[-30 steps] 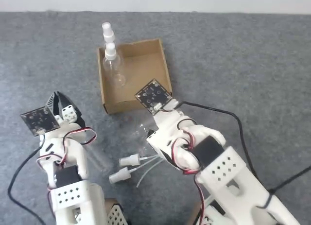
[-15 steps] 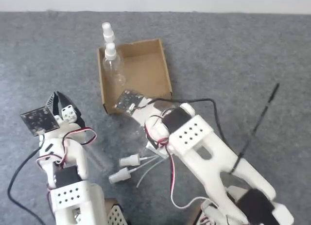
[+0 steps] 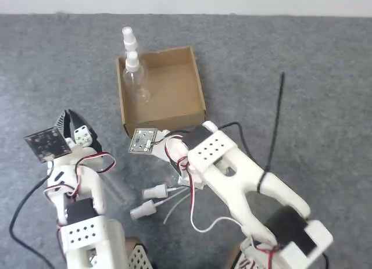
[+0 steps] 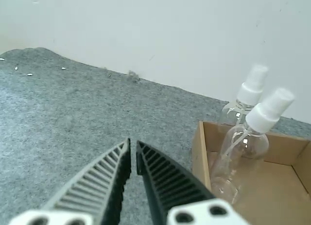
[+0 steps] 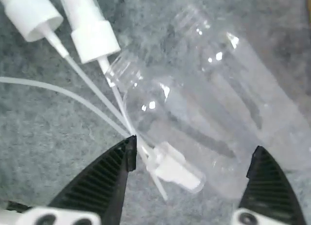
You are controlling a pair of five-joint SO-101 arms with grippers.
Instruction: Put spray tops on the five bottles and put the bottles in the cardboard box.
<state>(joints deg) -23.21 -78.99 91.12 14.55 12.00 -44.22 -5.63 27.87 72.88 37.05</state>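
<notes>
**Open right gripper [image 5: 193, 154] set for a pick; left gripper [image 4: 133, 147] idle**

The right gripper hangs low over the carpet [image 3: 290, 60], jaws wide apart, nothing clamped. Under it lie 2 clear bottles w/o tops, side by side: near bottle [image 5: 180, 113] and far bottle [image 5: 243, 74], touching or almost, I cannot tell which. A loose top [image 5: 177, 172] lies between the jaws, just beside the near bottle, and thin tubes cross at that bottle's neck. In the high view this spot is at centre of frame, just below the front wall of the box [image 3: 200, 89]. My judgement: the jaws are so wide in order to span a bottle body, but w/ the top and tubes so near, they may catch these also.

A second top [image 3: 154, 192] and a third top [image 3: 142, 211] lie at lower centre of the high view, near each other, tubes toward the right arm, so they are at hand for fitting.

The left gripper is at lower left, jaws together, holding nothing, aimed past the left side of the box. Probably it is kept apart so the arms do not meet.

A capped bottle [image 3: 135, 76] stands upright in the box's upper left corner. The other capped bottle [image 3: 127, 38] stands just behind that corner and seems outside the far wall, not sure. So approx. 2 of 5 are topped and 1 is surely boxed.
</notes>
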